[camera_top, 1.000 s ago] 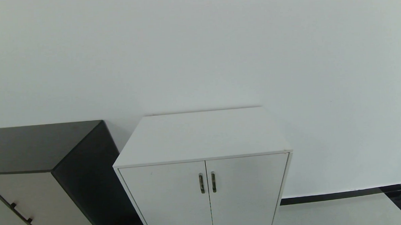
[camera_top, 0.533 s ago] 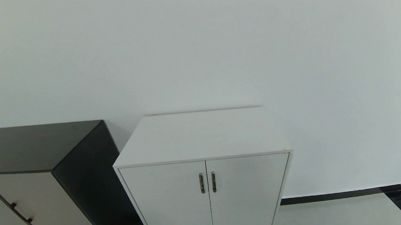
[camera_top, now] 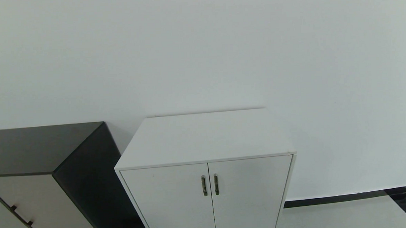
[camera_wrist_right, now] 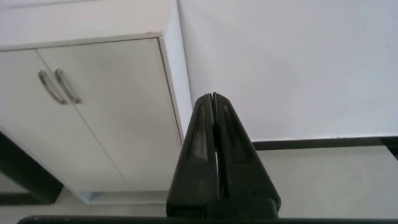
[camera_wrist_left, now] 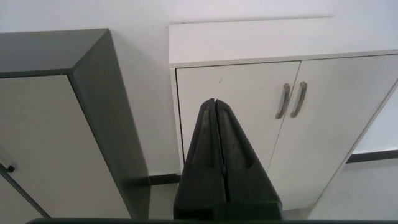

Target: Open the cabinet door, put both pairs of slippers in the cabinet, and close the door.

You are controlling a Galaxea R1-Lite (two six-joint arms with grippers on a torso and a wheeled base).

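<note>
Ahead of your left gripper (camera_wrist_left: 215,102), fingers pressed together, stands the white cabinet (camera_wrist_left: 249,118), both doors shut and its handles (camera_wrist_left: 284,101) side by side. Your right gripper (camera_wrist_right: 214,96) is also pinched together, near the cabinet's front corner.

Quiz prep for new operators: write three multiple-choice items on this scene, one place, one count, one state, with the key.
1. The dark cabinet stands where? A. left of the white cabinet B. right of it C. on top of it
2. How many handles on the white cabinet's doors? A. one B. two C. four
3. Those doors are: A. both shut B. one ajar C. both wide open
Key: 1 A, it stands on the robot's left; 2 B, one handle per door, at the middle seam; 3 A, both fronts lie flush.
</note>
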